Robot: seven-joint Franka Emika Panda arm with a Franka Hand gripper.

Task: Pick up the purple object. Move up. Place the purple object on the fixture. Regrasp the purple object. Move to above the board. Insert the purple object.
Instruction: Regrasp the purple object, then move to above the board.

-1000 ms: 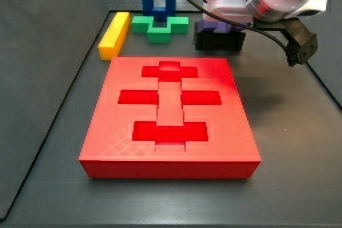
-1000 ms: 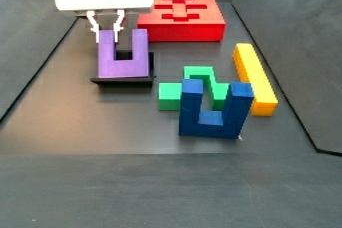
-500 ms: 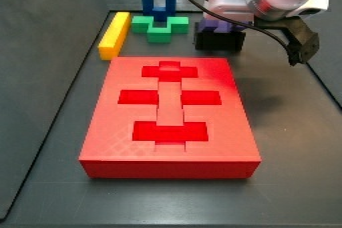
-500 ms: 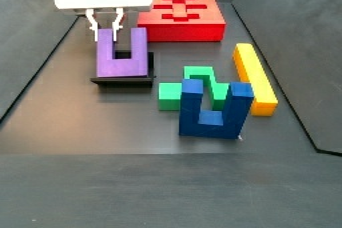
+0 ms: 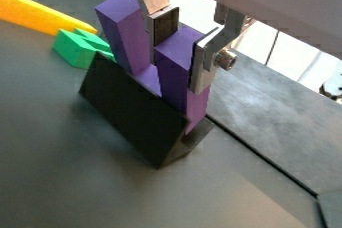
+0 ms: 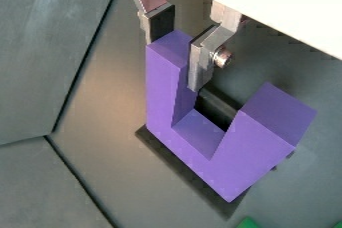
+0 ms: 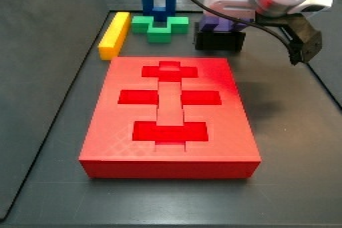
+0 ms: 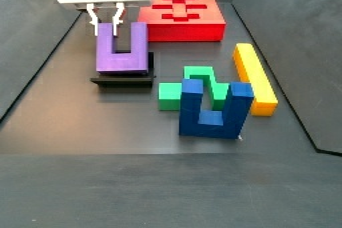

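Dark grey matting covered the surface [image 8: 80, 172], and nothing lay on its nearest part in a side view. Nearest among the pieces stood the blue two-pronged piece [image 8: 214, 110], with the green block [image 8: 181, 87] touching it and the yellow bar [image 8: 254, 75] just beside them. Beyond these sat the fixture [image 8: 123, 75], a low dark holder, and the purple object [image 8: 122, 50] was held just above it with its 2 prongs pointing up. Farthest back lay the board [image 8: 187, 17], close beside the fixture.

The tool [image 8: 107, 17] hung directly over the purple object, its fingers [image 6: 203, 60] straddling 1 prong. In both wrist views the silver plates flanked that prong, and the pads sat against its faces, so the tool was clenched on the prong. Standing the piece upright on the fixture probably served the regrasp: a hold on a single prong would leave the base and the other prong free for insertion into the board's cutouts.

A wrist view showed how deep the plates reached down the prong [image 5: 171, 67], with the fixture's dark block [image 5: 134, 122] below, which neither side view resolved. A side view looking across the board [image 7: 167, 107] hid most of the purple object [image 7: 214, 24] behind the tool [image 7: 230, 2] and the arm, yet gave the recessed cross-shaped cutouts plainly.
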